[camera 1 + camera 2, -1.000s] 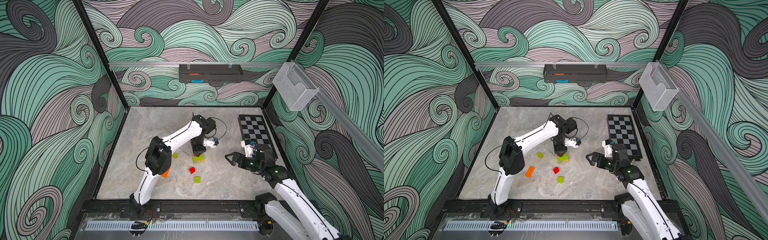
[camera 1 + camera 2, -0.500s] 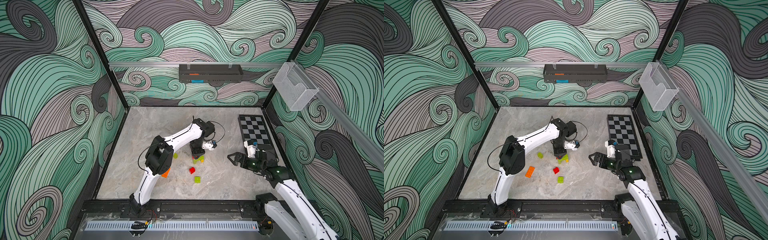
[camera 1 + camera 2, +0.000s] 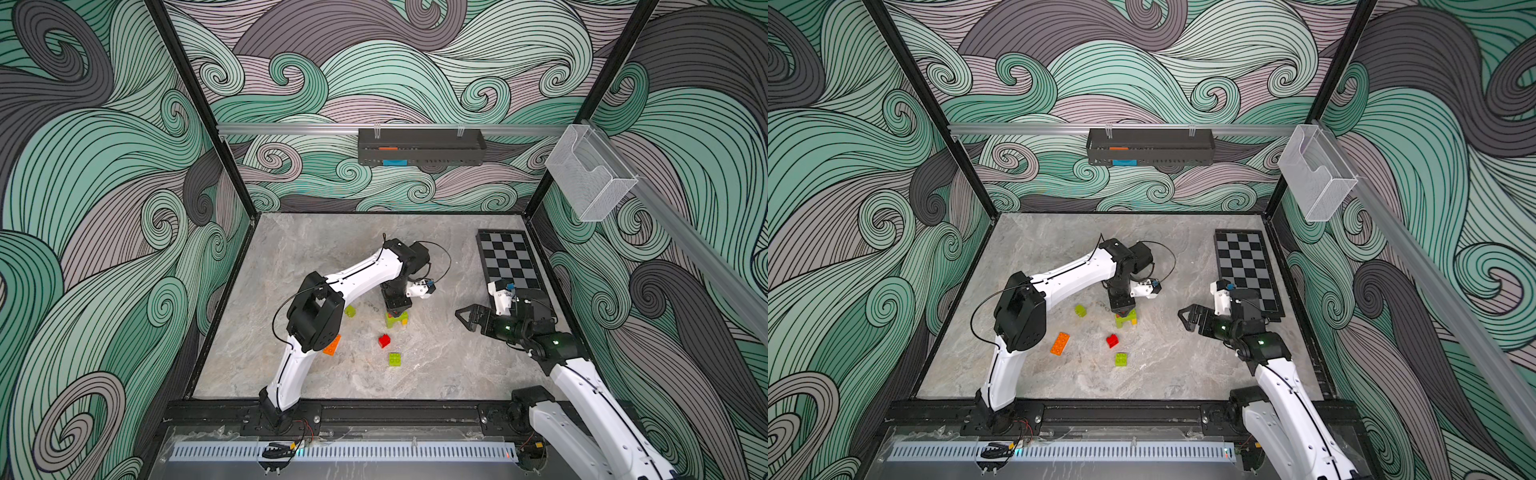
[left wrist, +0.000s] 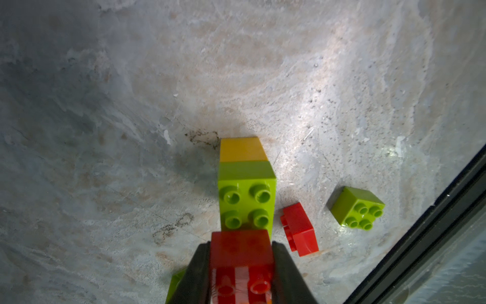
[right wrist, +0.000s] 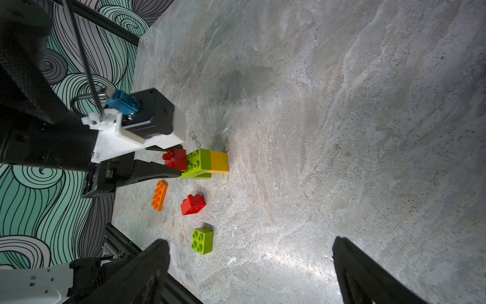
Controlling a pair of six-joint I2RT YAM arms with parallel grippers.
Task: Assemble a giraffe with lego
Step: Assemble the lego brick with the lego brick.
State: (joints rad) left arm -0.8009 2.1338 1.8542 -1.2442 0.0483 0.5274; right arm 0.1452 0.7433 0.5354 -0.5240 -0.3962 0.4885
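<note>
I have the left gripper [image 4: 240, 244] pointing straight down, its black jaws clamped on a red brick [image 4: 240, 254] from two opposite sides. Directly under the jaws stands the giraffe [image 4: 247, 200] as built so far: a lime green brick bridging a yellow leg and a lime leg. The red brick sits over the lime-leg end. It looks to be touching the studs, but I cannot tell whether it is pressed home. Four studs past the jaw tips are bare.

To one side of the jaws, a loose red brick [image 4: 299, 229] lies tipped over just beside the giraffe, not touching it. A loose lime brick [image 4: 357, 208] stands studs-up further out the same way. To the left of the giraffe lie a second lime brick [image 3: 350, 311] and a long orange brick [image 3: 1060, 343], near the left arm's elbow [image 3: 311, 320], which partly hides the orange one in a top view.

My right gripper [image 5: 249, 243] hangs low with its jaws spread wide around nothing, tips aimed at the giraffe and well apart from it. The chequered board [image 3: 509, 259] lies flat behind it.

The bricks are glossy, chunky moulded plastic with round hollow studs. The table [image 4: 263, 79] is grey, marbled and scuffed. The jaws taper to thin wedges.
</note>
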